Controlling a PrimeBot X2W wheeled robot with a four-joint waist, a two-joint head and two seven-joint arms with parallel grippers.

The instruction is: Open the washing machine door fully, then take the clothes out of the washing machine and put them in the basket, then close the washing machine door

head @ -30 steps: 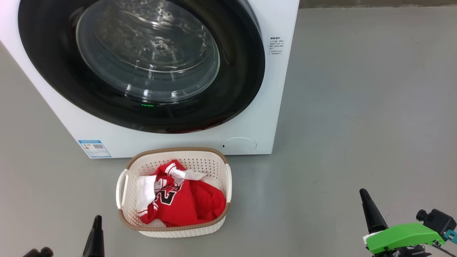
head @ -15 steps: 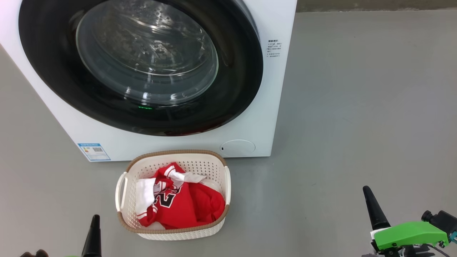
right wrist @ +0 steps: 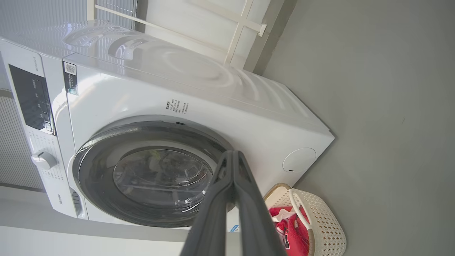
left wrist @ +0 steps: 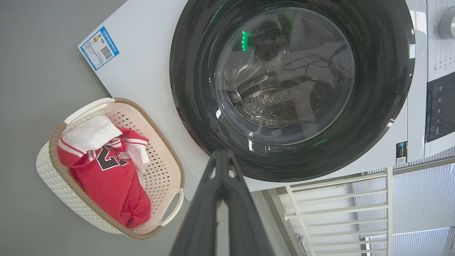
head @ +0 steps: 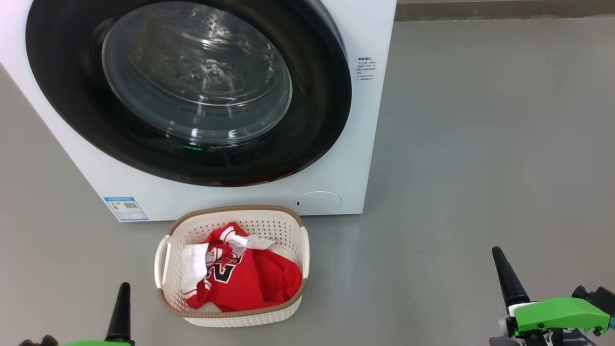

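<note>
**Jaws pinched shut, empty**

Both the left gripper (head: 123,293) and right gripper (head: 499,262) hold nothing. The clothes (head: 240,278) lie in the basket (head: 240,210) just right of the left jaws; the washing machine door (head: 187,91) ahead looks closed. Seemingly finished: next, only rest.

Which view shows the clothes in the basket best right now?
Head view: it looks down into the basket on the clothes, the whole pile unobstructed. Left wrist view shows them too, tilted. Right wrist view catches a red sliver past the basket rim.
</note>
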